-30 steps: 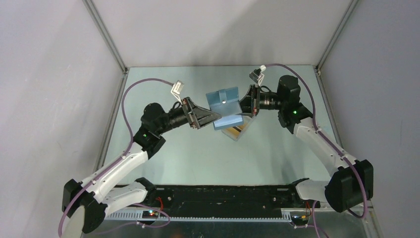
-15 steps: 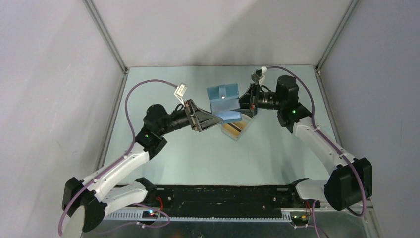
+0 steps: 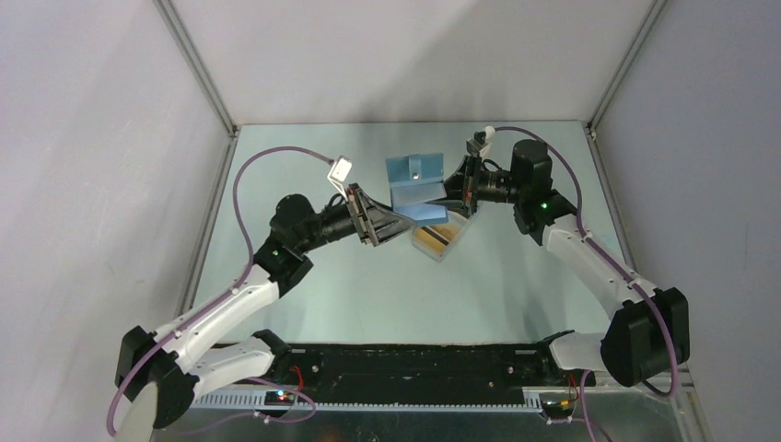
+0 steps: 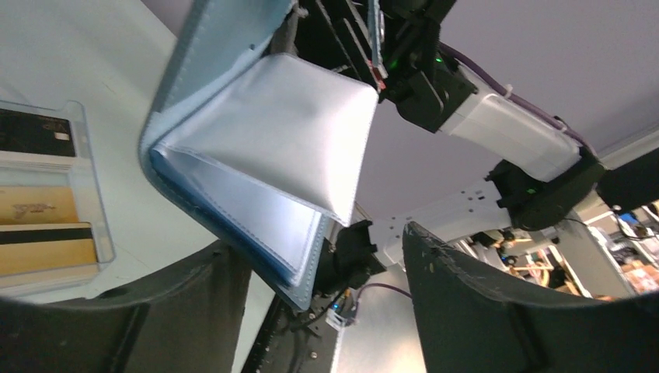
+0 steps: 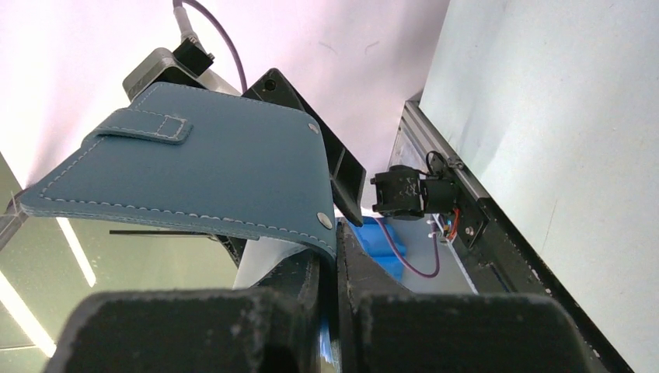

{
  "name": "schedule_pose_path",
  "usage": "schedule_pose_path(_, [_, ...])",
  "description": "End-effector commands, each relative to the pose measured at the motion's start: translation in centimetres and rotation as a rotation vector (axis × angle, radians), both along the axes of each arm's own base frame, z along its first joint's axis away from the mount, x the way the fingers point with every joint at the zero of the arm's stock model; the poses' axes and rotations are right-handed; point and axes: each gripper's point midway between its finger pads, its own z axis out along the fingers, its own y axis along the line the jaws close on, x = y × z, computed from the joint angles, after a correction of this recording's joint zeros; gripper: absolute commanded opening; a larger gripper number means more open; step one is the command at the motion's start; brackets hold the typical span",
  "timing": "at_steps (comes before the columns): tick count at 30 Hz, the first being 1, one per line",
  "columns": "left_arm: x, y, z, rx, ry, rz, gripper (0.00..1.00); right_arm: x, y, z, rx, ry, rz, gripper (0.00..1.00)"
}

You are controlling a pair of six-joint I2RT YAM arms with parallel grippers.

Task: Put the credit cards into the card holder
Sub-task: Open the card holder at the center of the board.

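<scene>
The blue card holder [image 3: 416,187] hangs open in the air above the table. My right gripper [image 3: 453,193] is shut on one corner of its cover [image 5: 194,167]; the jaws [image 5: 336,252] pinch the cover edge. My left gripper [image 3: 402,224] is open, with the holder's lower flap and white inner pockets [image 4: 264,148] between its spread fingers [image 4: 474,303], not clamped. Yellow-orange credit cards [image 4: 43,245] with a dark stripe and a black card [image 4: 31,132] lie in a clear tray [image 3: 444,249] below the holder.
The clear compartmented tray [image 4: 95,210] sits on the table just under both grippers. The two arms meet over the table's middle. Grey walls enclose the table at the back and sides.
The right gripper has tilted the card holder, which hangs about as open as before. The left gripper has shifted slightly to the right under the lower flap.
</scene>
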Motion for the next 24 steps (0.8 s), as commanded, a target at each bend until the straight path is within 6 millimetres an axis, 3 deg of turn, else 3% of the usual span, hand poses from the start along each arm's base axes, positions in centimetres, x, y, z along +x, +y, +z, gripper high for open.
schedule_pose_path(1, [1.3, -0.2, 1.1, -0.024, -0.052, 0.058, 0.71, -0.3, 0.1, 1.2, 0.017, -0.041, 0.002, 0.00])
schedule_pose_path(5, [2.4, 0.0, 1.2, -0.023, -0.052, 0.105, 0.71, -0.8, 0.2, 1.6, 0.019, -0.057, 0.010, 0.00])
schedule_pose_path(9, [3.4, 0.8, 1.8, -0.033, -0.065, 0.157, 0.82, -1.3, 0.1, 1.6, 0.015, -0.079, 0.027, 0.00])
schedule_pose_path(16, [5.9, 1.9, 1.5, 0.062, -0.136, 0.260, 0.83, -2.9, 0.9, 0.7, -0.008, -0.058, 0.086, 0.00])
schedule_pose_path(24, [9.8, 3.4, -0.6, 0.252, -0.125, 0.375, 0.84, -5.0, 1.0, -2.3, -0.101, 0.095, 0.140, 0.00])
